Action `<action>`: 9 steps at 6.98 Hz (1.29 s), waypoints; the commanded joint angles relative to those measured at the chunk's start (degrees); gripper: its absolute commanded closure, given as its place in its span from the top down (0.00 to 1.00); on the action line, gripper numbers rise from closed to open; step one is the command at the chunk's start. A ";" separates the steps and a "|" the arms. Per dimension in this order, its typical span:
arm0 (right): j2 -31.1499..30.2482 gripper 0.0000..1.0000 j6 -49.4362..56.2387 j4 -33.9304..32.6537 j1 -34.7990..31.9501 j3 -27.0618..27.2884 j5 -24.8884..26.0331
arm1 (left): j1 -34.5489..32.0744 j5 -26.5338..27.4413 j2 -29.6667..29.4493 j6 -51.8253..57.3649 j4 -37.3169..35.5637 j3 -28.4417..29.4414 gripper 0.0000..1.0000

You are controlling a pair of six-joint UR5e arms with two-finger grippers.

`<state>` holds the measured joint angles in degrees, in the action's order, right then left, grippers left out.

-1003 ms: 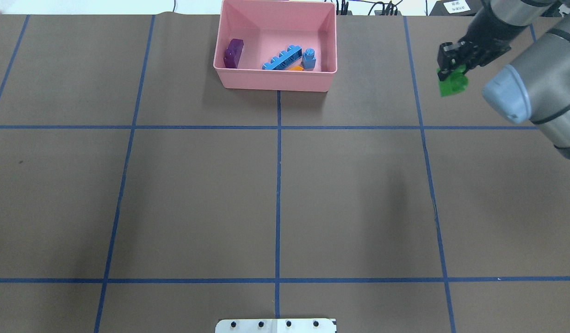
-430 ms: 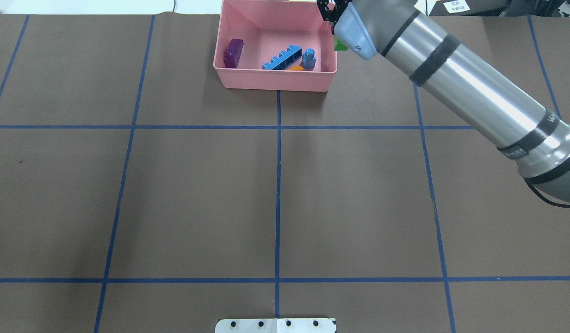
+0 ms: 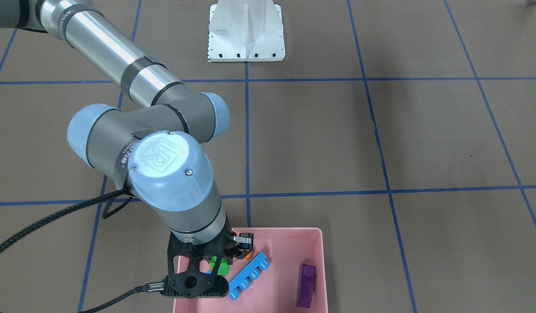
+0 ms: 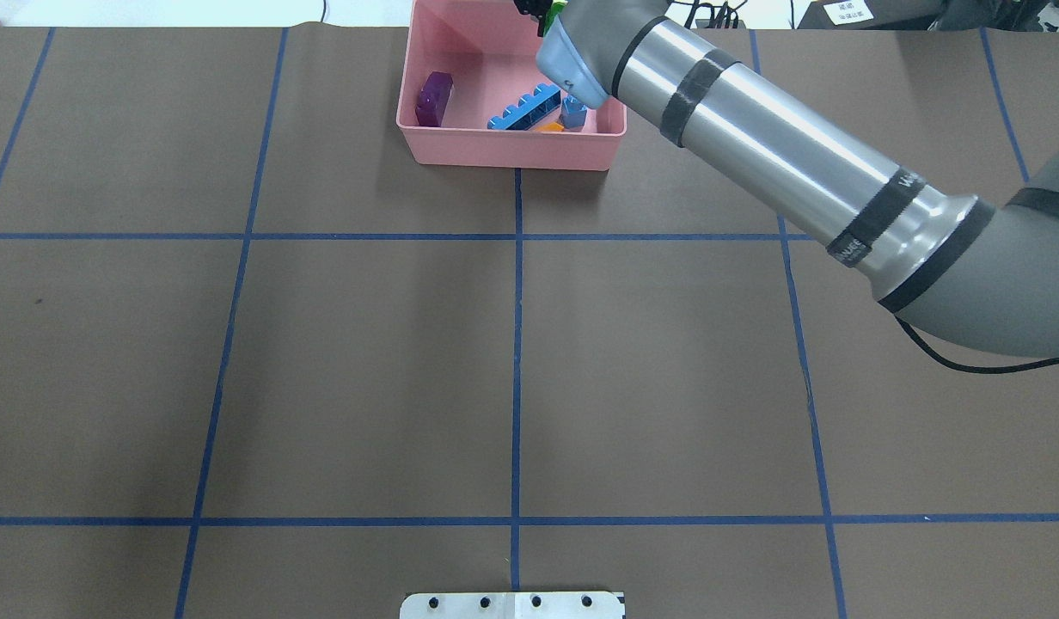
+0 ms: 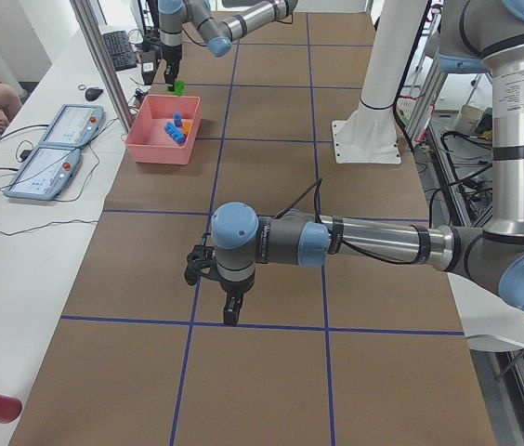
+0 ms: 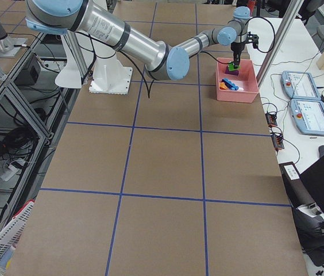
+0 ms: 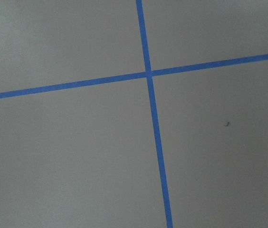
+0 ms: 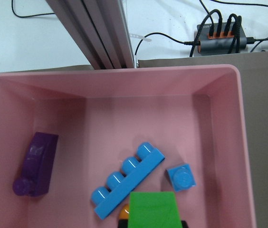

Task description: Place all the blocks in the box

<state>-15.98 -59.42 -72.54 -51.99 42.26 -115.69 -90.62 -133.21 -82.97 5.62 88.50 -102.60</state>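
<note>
Pink plastic marks the box, which sits on the bench at the middle of its far edge, opposite the robot's base. The right claw hangs over the inside of the box. Its two fingers are closed on the green brick, which is held clear of the box floor, above the end nearer the robot's right. Four bricks already lie in the box. The purple brick lies by the wall at the robot's left end, apart from the others. The long blue strip lies slantwise about the middle of the floor. The blue cube stands just beside one end of it, toward the right-hand wall. The orange brick lies just beside the strip on the side nearer the robot; from the right wrist camera only a sliver of it shows beneath the green brick. The left claw points down over the bench, well apart from the box, above the brown paper and its blue tape lines. Whether its fingers are open or closed cannot be told.
</note>
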 commanded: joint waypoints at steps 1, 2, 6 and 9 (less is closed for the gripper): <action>6.20 0.00 -15.89 6.78 4.51 -8.92 9.02 | 0.00 -0.03 0.00 0.00 0.00 -0.05 1.00; 7.10 0.00 -23.47 7.06 5.93 -9.38 12.30 | 0.00 -0.03 0.09 0.00 0.09 -0.14 1.00; 7.46 0.99 -30.76 11.19 8.05 -11.05 14.97 | 0.09 0.06 0.70 0.00 0.44 -0.14 1.00; 7.54 0.99 -24.79 11.02 7.53 -11.05 11.38 | 0.09 -0.03 0.70 0.09 0.53 0.30 1.00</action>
<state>-8.52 -86.30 -61.39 -44.17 31.22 -102.43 -90.53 -133.23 -82.27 5.64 88.97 -102.56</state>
